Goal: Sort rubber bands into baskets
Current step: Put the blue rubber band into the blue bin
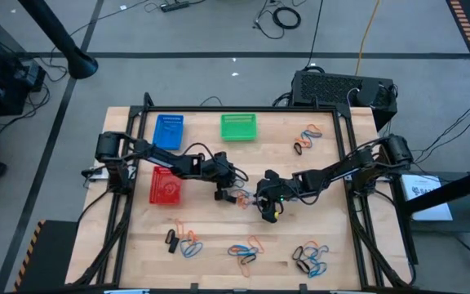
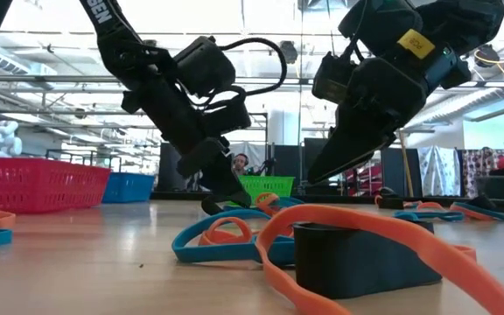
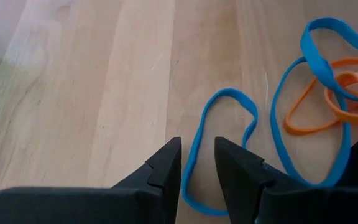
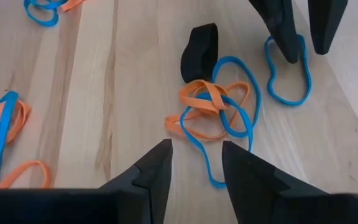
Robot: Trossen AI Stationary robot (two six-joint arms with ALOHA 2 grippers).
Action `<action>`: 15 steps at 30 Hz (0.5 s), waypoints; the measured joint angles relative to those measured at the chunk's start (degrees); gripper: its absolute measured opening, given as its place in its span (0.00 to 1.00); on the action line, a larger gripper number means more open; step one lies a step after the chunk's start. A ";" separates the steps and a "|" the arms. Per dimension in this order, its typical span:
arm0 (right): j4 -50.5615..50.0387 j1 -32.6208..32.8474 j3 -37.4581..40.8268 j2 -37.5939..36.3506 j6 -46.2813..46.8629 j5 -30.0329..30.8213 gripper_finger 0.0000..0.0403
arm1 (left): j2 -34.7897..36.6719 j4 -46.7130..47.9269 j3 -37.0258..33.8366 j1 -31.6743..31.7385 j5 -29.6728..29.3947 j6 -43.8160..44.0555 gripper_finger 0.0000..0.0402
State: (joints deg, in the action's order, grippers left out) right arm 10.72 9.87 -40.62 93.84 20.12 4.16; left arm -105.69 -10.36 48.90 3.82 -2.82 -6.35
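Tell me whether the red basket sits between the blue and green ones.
No: the red basket sits nearer the front edge, below the blue basket, with the green basket off to the side.

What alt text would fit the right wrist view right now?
The right gripper, open, hovers over a tangle of blue and orange rubber bands on the wooden table. A black band lies just beyond; the left gripper straddles a blue loop.

- Grey floor [image 1: 219, 33] with dark seam lines around the wooden table [image 1: 219, 220].
- Black cables [image 1: 284, 16] lie on the far floor.
- Bright ceiling lights [image 2: 269, 17] overhead.
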 joint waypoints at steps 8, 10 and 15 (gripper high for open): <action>-0.33 0.00 0.00 0.00 -0.02 0.00 0.33 | 0.00 0.73 0.00 1.74 1.31 0.10 0.26; -0.39 0.00 0.00 0.00 -0.19 0.00 0.33 | -0.96 0.43 0.18 2.19 2.92 0.91 0.26; -0.64 0.00 0.00 0.00 -0.46 0.00 0.33 | -3.60 0.23 2.18 2.94 3.70 2.13 0.26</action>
State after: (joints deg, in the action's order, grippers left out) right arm 10.09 9.87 -40.62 93.84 19.66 4.16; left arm -109.29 -10.13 51.08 6.76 0.88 -4.22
